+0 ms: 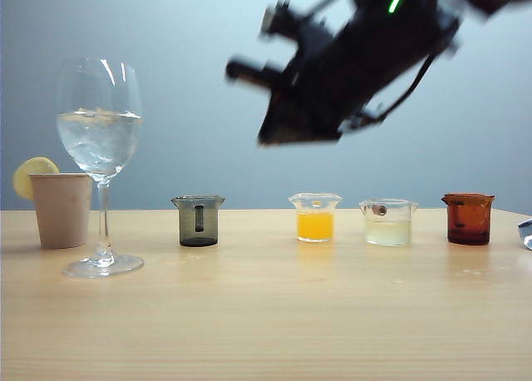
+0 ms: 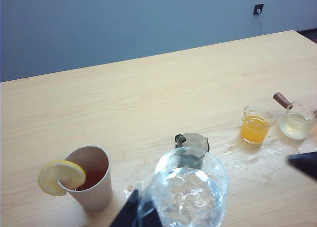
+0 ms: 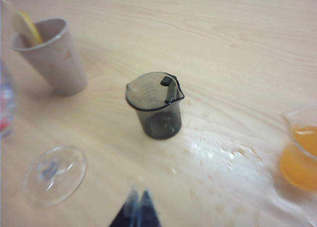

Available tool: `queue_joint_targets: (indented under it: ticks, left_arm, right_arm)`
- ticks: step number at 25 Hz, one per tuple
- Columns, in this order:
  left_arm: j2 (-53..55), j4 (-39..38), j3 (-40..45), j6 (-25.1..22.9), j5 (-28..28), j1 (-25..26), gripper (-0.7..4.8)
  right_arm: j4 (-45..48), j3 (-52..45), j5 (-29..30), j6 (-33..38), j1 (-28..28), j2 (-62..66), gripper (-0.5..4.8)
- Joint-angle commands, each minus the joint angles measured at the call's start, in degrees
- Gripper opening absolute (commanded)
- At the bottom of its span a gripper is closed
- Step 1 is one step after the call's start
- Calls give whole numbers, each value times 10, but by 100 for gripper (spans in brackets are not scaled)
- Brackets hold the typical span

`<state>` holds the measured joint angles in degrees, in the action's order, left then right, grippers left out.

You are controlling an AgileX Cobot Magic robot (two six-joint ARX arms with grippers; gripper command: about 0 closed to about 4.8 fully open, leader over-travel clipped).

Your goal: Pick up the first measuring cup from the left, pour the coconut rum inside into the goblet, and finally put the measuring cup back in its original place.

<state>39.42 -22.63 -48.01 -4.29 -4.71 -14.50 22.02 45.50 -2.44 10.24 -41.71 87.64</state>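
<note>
The right gripper [image 3: 136, 207], fingertips pressed together and holding nothing, hangs high above the table [image 1: 266, 323] on an arm tilted slightly down. Below it the first measuring cup [image 3: 156, 105] stands upright, long axis vertical, dark handle facing the back wall. The goblet [image 1: 100, 148] stands upright toward the left end, holding clear liquid. The left gripper [image 2: 141, 214] hovers above the goblet; its jaws are shut.
</note>
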Motion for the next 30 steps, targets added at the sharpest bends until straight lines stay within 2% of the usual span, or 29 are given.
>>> queue_joint_targets:
  ticks: [1,5,9,17,20,22,25,27,30]
  left_arm:
    - [-1,4,-4,-2,0,1,-5]
    - [-1,4,-4,-2,0,1,-5]
    - [-1,4,-4,-2,0,1,-5]
    - [-43,4,10,-2,0,5,-5]
    - [-75,4,21,-2,-6,5,-5]
    - [-105,5,32,-2,-7,11,-5]
    - [-138,7,51,-2,-11,34,-5]
    - [-174,9,81,-2,-26,78,-5]
    - [-232,13,129,-2,-11,111,-5]
  right_arm:
    - [-138,2,3,-1,2,-111,-9]
    - [-260,1,12,-43,17,-245,-9]
    - [-344,0,12,-48,44,-349,-9]
    - [-397,-63,6,-44,85,-578,-9]
    - [-432,-83,-22,-42,95,-660,-9]
    - [-462,-104,-62,-42,96,-724,-9]
    - [-484,-120,-69,-34,100,-766,-8]
    - [-494,-149,-63,-23,108,-799,-8]
    - [-487,-197,-64,7,109,-816,-8]
